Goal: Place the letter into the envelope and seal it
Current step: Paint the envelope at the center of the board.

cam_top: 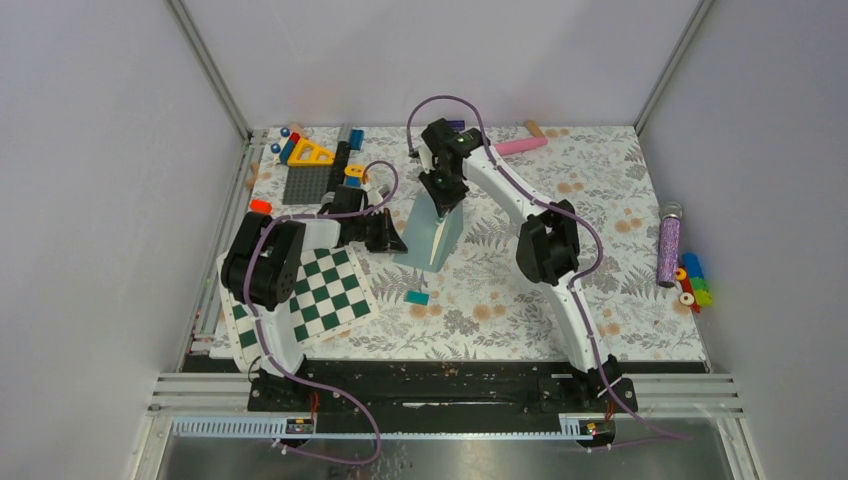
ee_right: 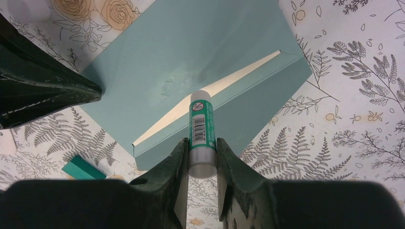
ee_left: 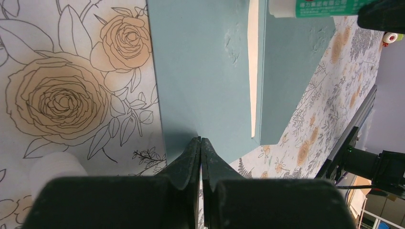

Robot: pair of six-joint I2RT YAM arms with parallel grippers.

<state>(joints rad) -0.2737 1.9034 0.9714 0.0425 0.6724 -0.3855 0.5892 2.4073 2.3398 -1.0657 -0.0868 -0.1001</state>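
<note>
Below right end effector (ee_right: 201,141), envelope (ee_right: 191,47)

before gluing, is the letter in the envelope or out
In: the letter shows only as a cream strip under the envelope flap.

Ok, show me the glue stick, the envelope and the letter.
glue stick (ee_right: 200,126): right wrist view, on its green label.
envelope (ee_right: 181,43): right wrist view, on its flat face.
letter (ee_left: 253,67): left wrist view, on the exposed cream edge.

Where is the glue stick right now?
The glue stick is clamped in the right gripper, its tip at the flap crease of the teal envelope, mid-table in the top view.
</note>
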